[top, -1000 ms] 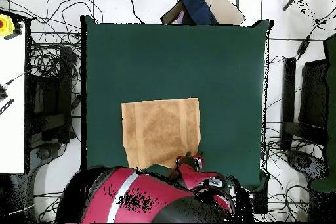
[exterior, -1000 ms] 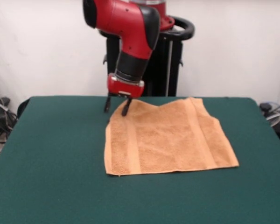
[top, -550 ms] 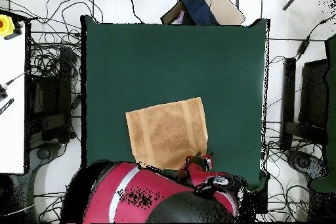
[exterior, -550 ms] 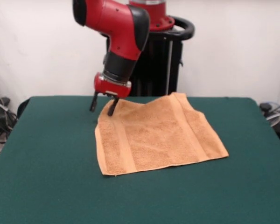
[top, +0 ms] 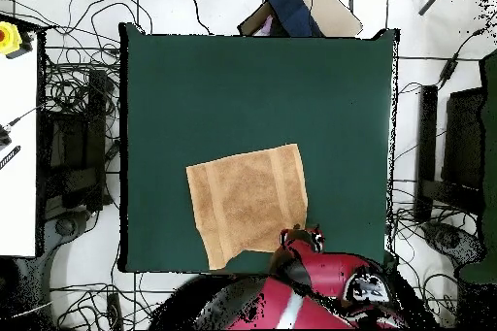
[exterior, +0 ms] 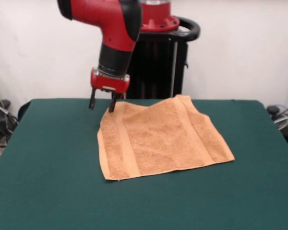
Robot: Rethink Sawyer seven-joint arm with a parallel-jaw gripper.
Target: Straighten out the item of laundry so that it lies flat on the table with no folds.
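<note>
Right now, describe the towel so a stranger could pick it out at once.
Start at the big green table. The towel lies on it, spread nearly flat, just below the red arm's gripper. It is the only orange-tan thing there, with a woven band near each short end.

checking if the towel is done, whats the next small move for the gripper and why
Probably lift clear and retreat. The gripper hangs open just above the towel's far left corner, holding nothing. The towel seems to lie spread on the table with no obvious fold, only slightly skewed. If the far edge still looks wavy, a small regrasp of that corner could follow.
</note>
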